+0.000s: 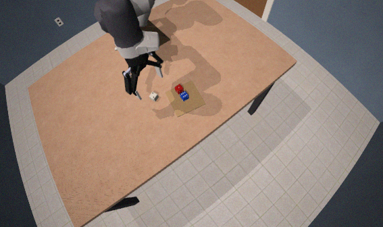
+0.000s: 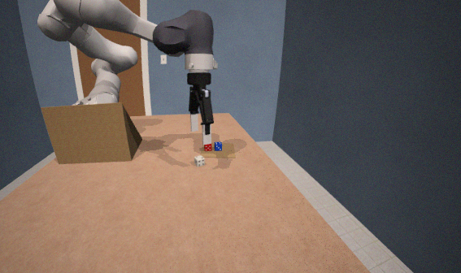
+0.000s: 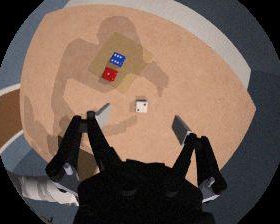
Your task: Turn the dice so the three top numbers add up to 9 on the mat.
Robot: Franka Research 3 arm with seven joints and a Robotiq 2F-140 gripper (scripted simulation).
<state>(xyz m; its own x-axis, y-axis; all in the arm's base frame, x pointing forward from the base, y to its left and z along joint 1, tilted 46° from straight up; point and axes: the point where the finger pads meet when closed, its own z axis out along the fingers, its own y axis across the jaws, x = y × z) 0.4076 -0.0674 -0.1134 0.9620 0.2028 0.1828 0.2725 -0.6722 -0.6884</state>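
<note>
The tan mat (image 1: 196,102) (image 2: 230,154) (image 3: 136,57) lies flat on the table. A red die (image 1: 179,88) (image 2: 207,147) (image 3: 109,74) with one pip on top and a blue die (image 1: 184,96) (image 2: 218,146) (image 3: 117,59) with six on top sit close together on it. A white die (image 1: 153,96) (image 2: 199,161) (image 3: 141,106) lies flat on the table, off the mat, with two pips on top. My gripper (image 1: 150,87) (image 2: 201,136) (image 3: 142,116) is open and empty, above the table, its fingers to either side of the white die in the wrist view.
A brown box-like block (image 2: 85,134) (image 1: 160,33) stands near the arm's base, well away from the dice. The table (image 1: 101,135) (image 2: 150,211) has its long front edge beyond the mat in the top view. The arm's shadow falls across the mat.
</note>
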